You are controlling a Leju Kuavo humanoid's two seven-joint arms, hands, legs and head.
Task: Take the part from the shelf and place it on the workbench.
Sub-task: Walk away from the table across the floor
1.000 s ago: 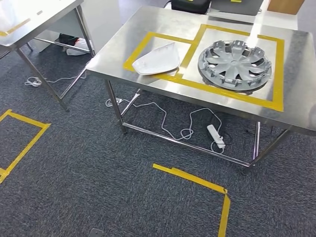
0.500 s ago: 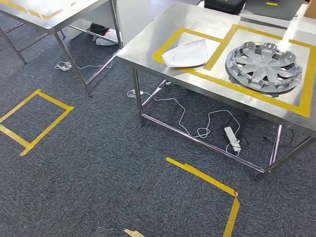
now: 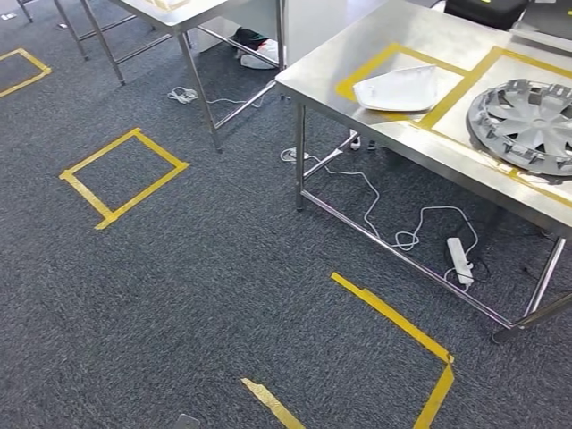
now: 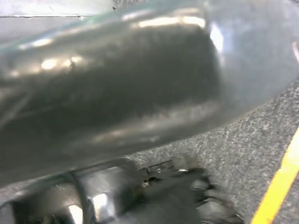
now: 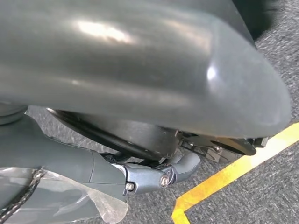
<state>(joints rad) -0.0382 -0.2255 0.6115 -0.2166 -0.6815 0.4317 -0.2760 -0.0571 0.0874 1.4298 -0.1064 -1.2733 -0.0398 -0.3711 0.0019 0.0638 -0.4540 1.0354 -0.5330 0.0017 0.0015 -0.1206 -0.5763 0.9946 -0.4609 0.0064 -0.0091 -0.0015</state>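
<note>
In the head view, a steel workbench (image 3: 323, 67) fills the upper right of the frame. Yellow tape (image 3: 466, 85) marks out two boxes on its top. A flat white part (image 3: 398, 89) lies inside the left box, its lower edge resting on the tape line. A grey hubcap (image 3: 533, 121) lies in the right box, at the right edge of the frame and partly cut off by it. The two parts are near each other but apart, with the tape line between them.

Under the workbench a white cable (image 3: 378, 201) loops across the dark carpet (image 3: 202, 295) to a white power strip (image 3: 460, 259). A second steel table (image 3: 182, 11) stands at the upper left. Below it, at the left of the frame, a yellow tape square (image 3: 163, 147) is stuck to the carpet, and a yellow tape corner (image 3: 391, 313) lies at the lower right.

In the left wrist view, the left hand (image 4: 169, 200) is a dark blur close to the camera. We cannot tell whether its fingers are spread or curled. Grey carpet and a yellow strip (image 4: 278, 186) lie beyond it.

In the right wrist view, the right hand (image 5: 105, 170) shows a grey thumb and one darker finger (image 5: 176, 170) reaching out above the carpet. We cannot tell how the rest of the hand is set. Clear plastic film (image 5: 98, 205) sits beside the thumb, and a yellow line (image 5: 225, 179) bends across the floor past the finger.
</note>
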